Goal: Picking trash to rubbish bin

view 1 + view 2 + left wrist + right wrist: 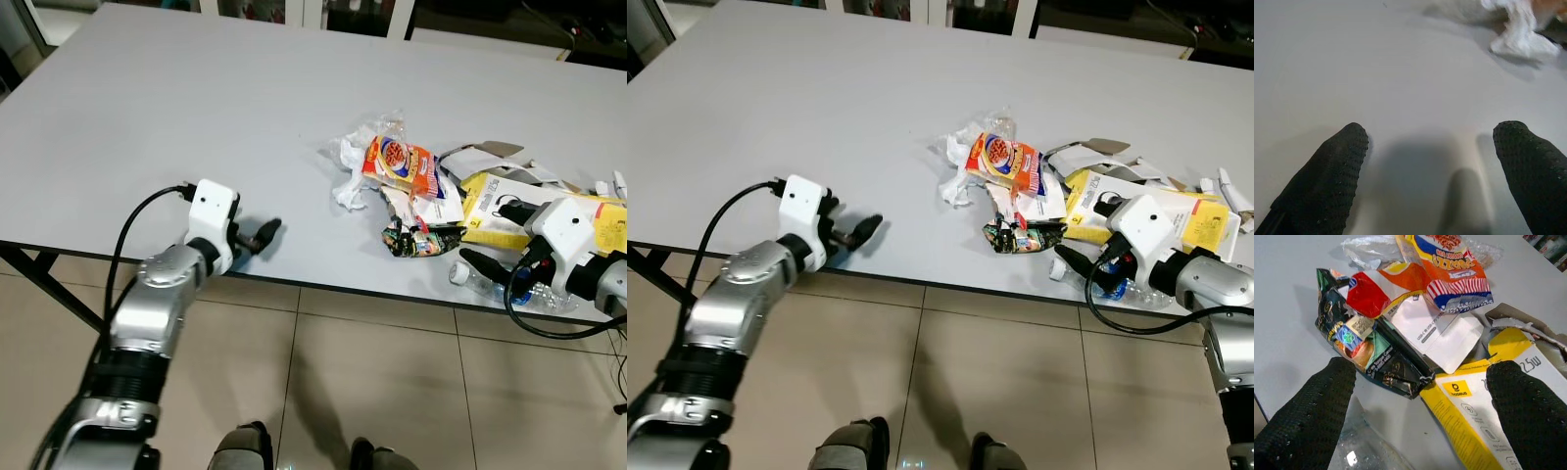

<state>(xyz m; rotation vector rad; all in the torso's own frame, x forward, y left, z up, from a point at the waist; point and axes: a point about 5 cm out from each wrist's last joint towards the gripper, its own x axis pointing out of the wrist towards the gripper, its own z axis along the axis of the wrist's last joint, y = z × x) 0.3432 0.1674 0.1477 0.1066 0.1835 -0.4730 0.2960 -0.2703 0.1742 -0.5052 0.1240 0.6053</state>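
A heap of trash (441, 201) lies on the grey table (176, 117) toward its right end, close to the near edge: crumpled white plastic wrap (351, 171), an orange, red and white snack packet (402, 164) printed with a round picture, a white paper slip (1442, 335) with small print too fine to read, a crushed dark foil wrapper (1371, 357) bearing a barcode label, a yellow and white carton (495, 201) and torn grey cardboard (490, 152) behind it. A clear plastic bottle (485, 284) rests at the near edge, just beside the foil wrapper. The right gripper (1420, 396) hovers low over the near edge at the heap, its two black fingers (1312, 406) spread wide and grasping nothing, one above the bottle and the foil wrapper, the other over the yellow carton. The carton shows a small black logo on a yellow patch and large characters that look like "25W", seen at an angle; the snack packet's lettering is not legible for certain. The left gripper (257, 238) sits over the table's near edge, well apart from the heap toward the left, its fingers (1327, 181) likewise parted and empty above bare tabletop, with the white wrap in the distance. Beige floor tiles (343, 372) show below the table's edge.
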